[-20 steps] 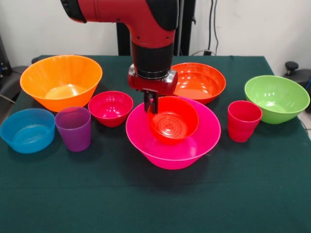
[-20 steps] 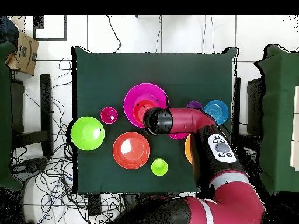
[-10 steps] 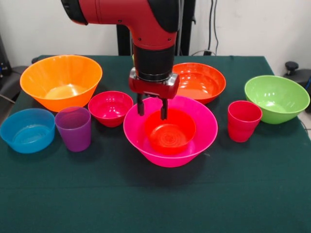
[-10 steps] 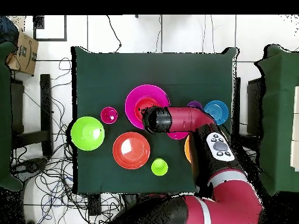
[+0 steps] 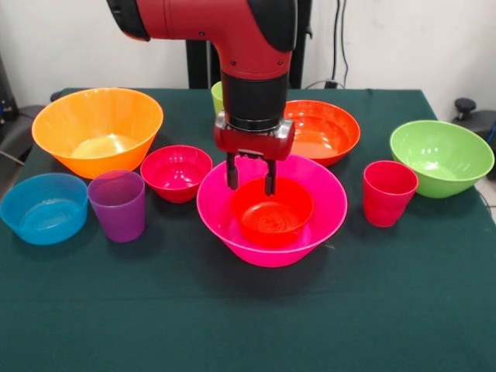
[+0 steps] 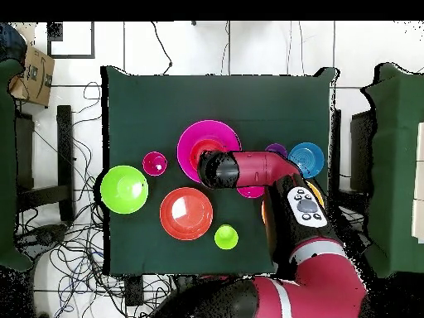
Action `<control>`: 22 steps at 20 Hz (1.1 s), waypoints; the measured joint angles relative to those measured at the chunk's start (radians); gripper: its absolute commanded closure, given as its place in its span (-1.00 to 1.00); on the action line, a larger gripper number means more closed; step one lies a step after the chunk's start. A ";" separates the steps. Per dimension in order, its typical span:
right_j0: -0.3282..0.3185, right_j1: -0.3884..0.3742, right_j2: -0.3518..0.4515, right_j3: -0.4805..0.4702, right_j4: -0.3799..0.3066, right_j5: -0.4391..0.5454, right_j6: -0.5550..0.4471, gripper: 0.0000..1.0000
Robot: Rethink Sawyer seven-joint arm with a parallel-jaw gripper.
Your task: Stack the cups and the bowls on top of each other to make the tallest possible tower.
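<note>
My gripper (image 5: 249, 177) hangs open just above the back rim of the small orange bowl (image 5: 273, 215), holding nothing. That bowl sits flat inside the wide pink bowl (image 5: 329, 203), and the two form the tower (image 6: 204, 139). Standing loose on the cloth are the small red bowl (image 5: 176, 170), blue bowl (image 5: 43, 207), purple cup (image 5: 118, 204), red cup (image 5: 389, 192), green bowl (image 5: 442, 156), orange-red bowl (image 5: 327, 129) and large yellow-orange bowl (image 5: 97, 129). The lime green cup (image 5: 217, 94) peeks out behind the arm. In the overhead view the arm's wrist hides the gripper.
The table carries a dark green cloth (image 5: 248, 325), bare along its front strip. Overhead, the green bowl (image 6: 124, 189), orange-red bowl (image 6: 185, 214) and lime cup (image 6: 226, 237) lie on the arm's left. Cables lie on the floor around the table.
The gripper held the small orange bowl tilted over the pink bowl; it has let go. The bowl now lies flat inside, and the open gripper has shifted slightly right.
</note>
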 measured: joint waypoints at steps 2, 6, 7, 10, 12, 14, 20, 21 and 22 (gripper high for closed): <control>0.006 0.000 0.000 0.000 0.000 -0.008 0.000 -1.00; 0.014 -0.005 0.000 0.001 0.000 -0.014 0.000 -1.00; 0.015 -0.009 0.000 0.002 0.000 -0.014 0.000 -1.00; 0.015 -0.033 0.000 0.012 0.000 -0.014 0.000 -1.00; 0.015 -0.054 0.000 0.023 0.000 -0.013 0.000 -1.00; 0.021 -0.100 0.000 0.046 0.007 -0.013 0.000 -1.00; 0.054 -0.185 -0.002 0.084 0.024 -0.013 0.000 -1.00; 0.071 -0.209 -0.002 0.096 0.032 -0.013 0.000 -1.00; 0.077 -0.217 -0.003 0.099 0.035 -0.013 0.000 -1.00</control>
